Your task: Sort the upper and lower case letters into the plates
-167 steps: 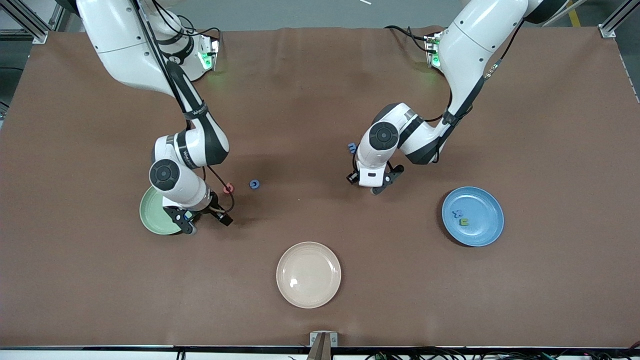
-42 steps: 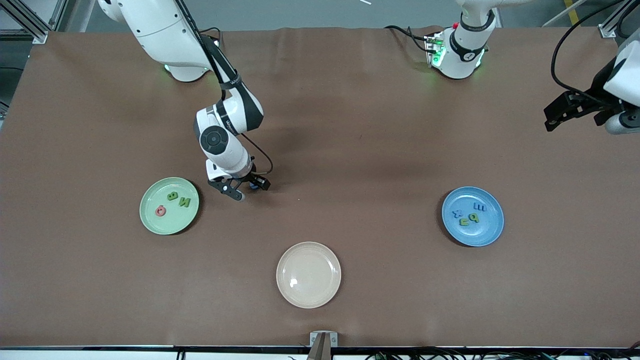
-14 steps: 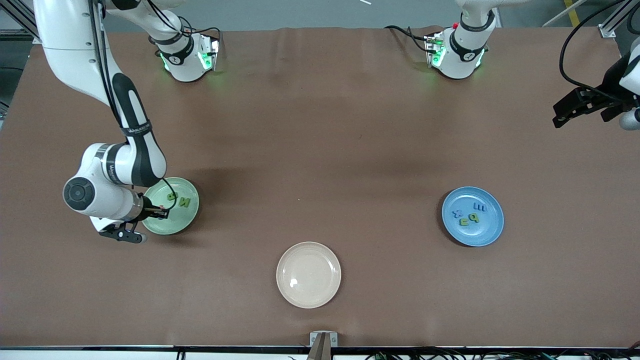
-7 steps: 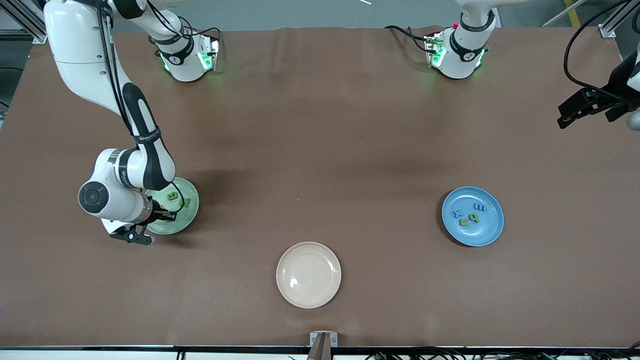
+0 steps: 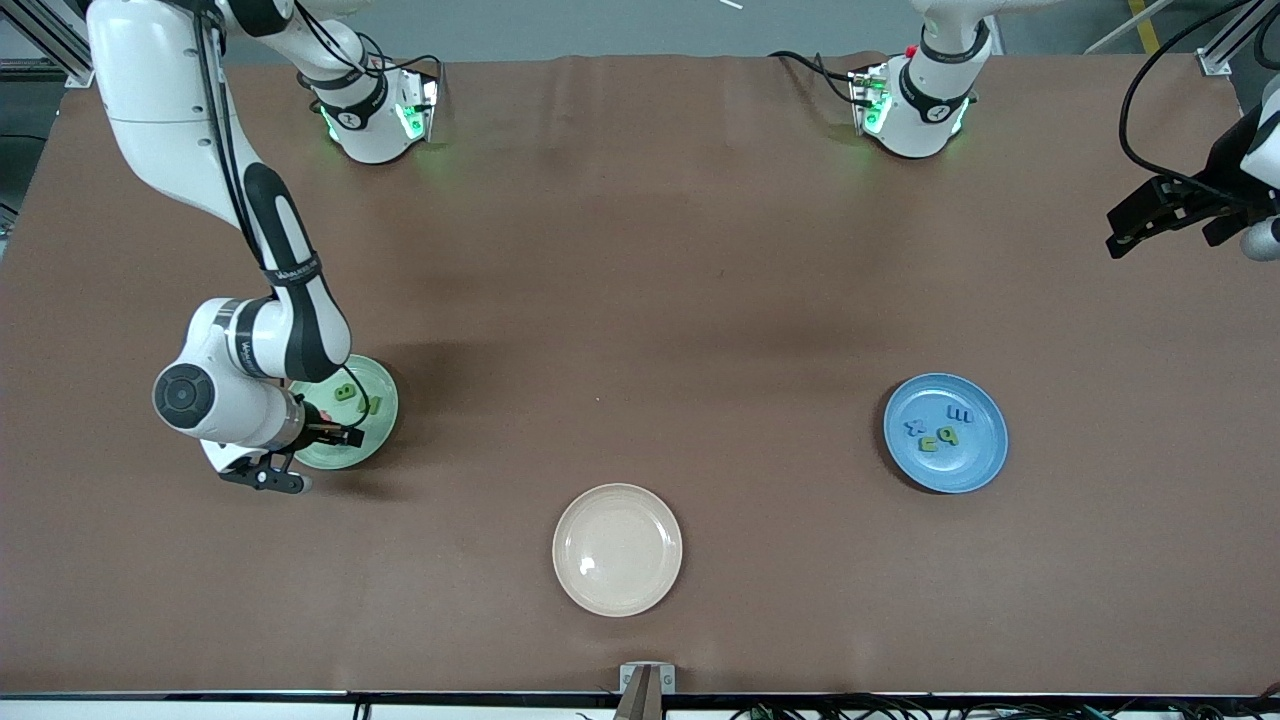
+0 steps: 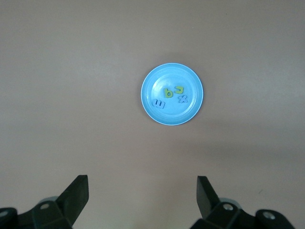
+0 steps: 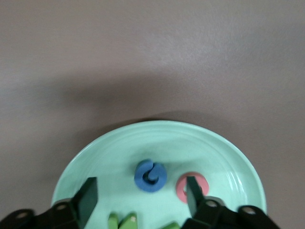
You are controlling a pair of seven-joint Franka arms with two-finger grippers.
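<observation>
- The table [image 5: 640, 300] carries three plates: a green plate [image 5: 378, 437] toward the right arm's end, a blue plate [image 5: 975, 462] toward the left arm's end, and a beige plate [image 5: 617, 590] between them, nearest the front camera and bare.
- The right arm reaches down to the green plate, and the right tool [image 7: 139, 200] hangs low over it with its jaws spread and nothing between them.
- The left arm is drawn off to its own end of the table and waits; the left tool [image 6: 142, 195] is high up, jaws wide and holding nothing, looking down on the blue plate [image 6: 193, 76] well apart from it.
- In the green plate [image 7: 95, 157] a blue letter [image 7: 150, 175] lies flat straight under the gap of the right tool, free of both fingers, with a pink letter [image 7: 183, 187] just beside it and green letters [image 7: 121, 222] close by.
- The blue plate holds four small letters [image 6: 171, 95], two blue and two yellow-green, bunched near its middle.
- No loose letter shows on the bare table, so the sort looks about done.
- The relation that counts: the blue letter is directly below the right tool, so I judge a straight lift clears it without knocking its neighbours.
</observation>
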